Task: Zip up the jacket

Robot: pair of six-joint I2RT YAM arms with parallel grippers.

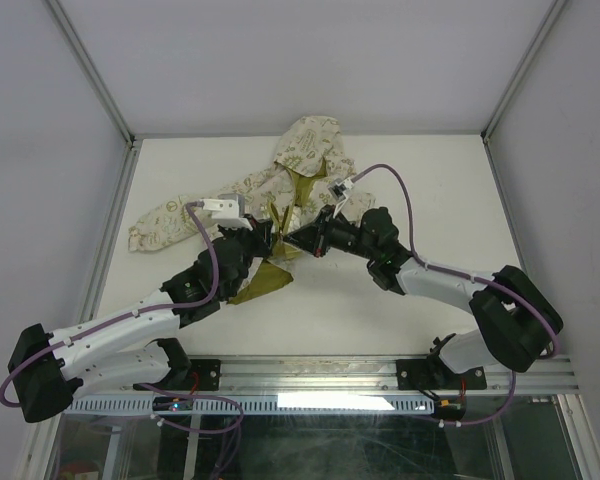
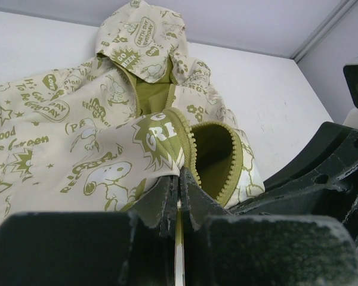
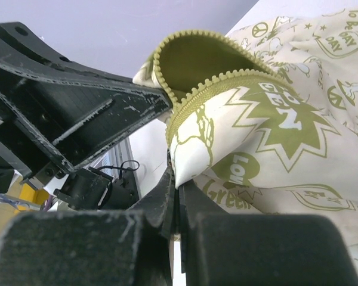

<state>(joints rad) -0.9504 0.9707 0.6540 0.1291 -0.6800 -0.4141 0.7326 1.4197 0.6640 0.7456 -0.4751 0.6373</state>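
Observation:
The jacket (image 1: 305, 150) lies at the table's far middle, cream with olive-green prints, hood to the back, one sleeve (image 1: 165, 222) stretched left. Its front is open, showing the olive lining (image 1: 263, 280). My left gripper (image 1: 272, 236) is shut on the jacket's front edge by the olive zipper band (image 2: 185, 143). My right gripper (image 1: 302, 240) is shut on the facing front edge (image 3: 194, 155), close to the left gripper. Both hold the fabric lifted, and the zipper teeth (image 3: 215, 83) curl open between them. The zipper slider is not visible.
The white table (image 1: 380, 310) is walled by grey panels with metal frame posts (image 1: 95, 80) at the back corners. A metal rail (image 1: 310, 375) runs along the near edge by the arm bases. Purple cables (image 1: 400, 180) loop over both arms.

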